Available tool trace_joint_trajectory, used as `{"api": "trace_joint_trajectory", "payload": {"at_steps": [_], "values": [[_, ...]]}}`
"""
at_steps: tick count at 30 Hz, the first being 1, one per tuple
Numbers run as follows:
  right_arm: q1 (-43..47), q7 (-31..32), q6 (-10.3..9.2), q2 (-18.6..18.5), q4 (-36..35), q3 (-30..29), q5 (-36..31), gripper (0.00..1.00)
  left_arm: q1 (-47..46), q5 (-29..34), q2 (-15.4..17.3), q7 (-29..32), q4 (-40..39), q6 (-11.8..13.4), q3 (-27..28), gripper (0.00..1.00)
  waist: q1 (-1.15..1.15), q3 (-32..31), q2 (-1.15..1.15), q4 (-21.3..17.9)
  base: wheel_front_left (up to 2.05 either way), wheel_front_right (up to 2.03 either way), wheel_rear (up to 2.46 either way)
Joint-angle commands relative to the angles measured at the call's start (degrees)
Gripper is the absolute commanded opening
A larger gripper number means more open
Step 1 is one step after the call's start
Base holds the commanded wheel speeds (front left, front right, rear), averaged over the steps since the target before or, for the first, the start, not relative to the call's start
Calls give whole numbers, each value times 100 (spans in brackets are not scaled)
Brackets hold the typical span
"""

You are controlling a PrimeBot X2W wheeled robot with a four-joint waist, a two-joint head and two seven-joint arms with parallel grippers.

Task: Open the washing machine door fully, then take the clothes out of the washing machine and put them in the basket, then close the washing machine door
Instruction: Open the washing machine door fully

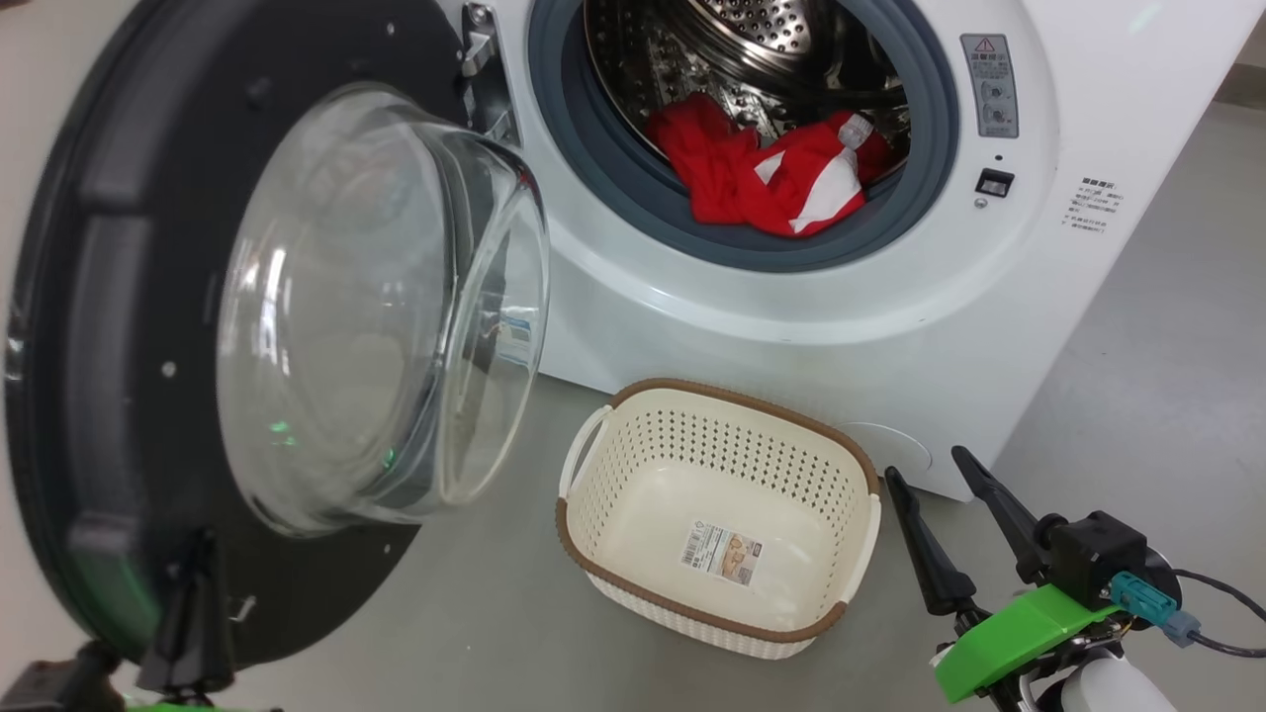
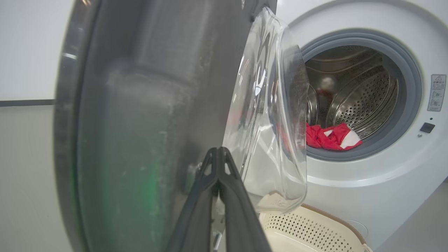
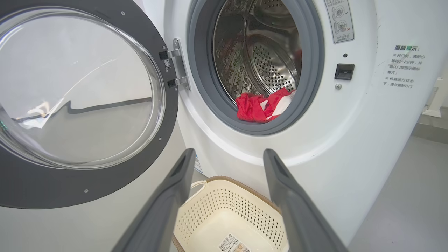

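Just ahead of left claw (image 2: 218,150): inner face of washing machine door (image 1: 119,297), swung wide; opening step looks done or nearly so. Left claw pinched shut, holding nothing. Right claw (image 1: 925,465) spread wide, empty, just right of basket (image 1: 752,400). Clothes (image 1: 762,178) up beyond right claw, at front lip of drum (image 1: 752,40) inside washing machine (image 1: 692,307). Basket holds nothing but label (image 1: 722,554). Left to do: unloading, closing door.

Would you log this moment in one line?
black-rimmed glass door open; red-and-white clothes in steel drum; cream perforated basket empty; left gripper shut; right gripper open

Grey floor (image 1: 1167,326); white wall (image 2: 28,45), dark baseboard strip (image 2: 24,103).
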Motion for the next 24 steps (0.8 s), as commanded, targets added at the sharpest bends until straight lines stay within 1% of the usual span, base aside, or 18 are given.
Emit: {"api": "trace_joint_trajectory", "payload": {"at_steps": [1, 10, 24], "values": [[-149, -54, 36, -55, -112, 155, -55, 100, -330, 83, 252, -36, -24, -18, 414, 0, 0, 36, 0, -11, 0, 0, 0], [-233, -54, 36, -85, -94, 191, -68, 100, -762, 297, 456, -36, 541, -165, 1114, 0, 0, 147, 0, -81, 0, 0, 0], [-337, -54, 36, -156, -102, 207, -92, 100, -1521, 663, 734, -36, 1452, -383, 1960, 0, 0, 367, 0, -194, 0, 0, 0]]}}
